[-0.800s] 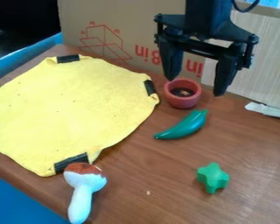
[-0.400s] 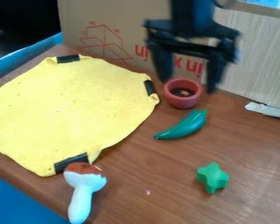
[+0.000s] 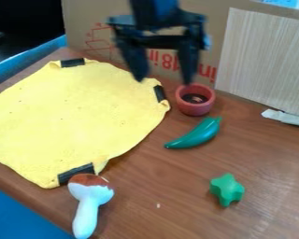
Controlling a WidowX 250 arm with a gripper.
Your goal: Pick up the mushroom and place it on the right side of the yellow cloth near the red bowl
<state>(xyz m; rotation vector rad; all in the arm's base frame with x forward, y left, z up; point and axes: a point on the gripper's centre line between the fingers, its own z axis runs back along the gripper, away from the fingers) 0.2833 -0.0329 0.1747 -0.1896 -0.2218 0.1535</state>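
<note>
First: How does the gripper stand?

Second: Its jaws are parted, with nothing between them. It hangs pointing down near the yellow cloth's far edge

First: And what lies nearest?

Second: The small red pot, upright on the table. In the camera view it sits just below and to the right of the fingertips, beside the cloth, dark inside

First: The green pepper?

Second: Just in front of the pot, its long axis slanting from lower left to upper right. The green star lies farther toward the camera, well apart from the jaws
</note>
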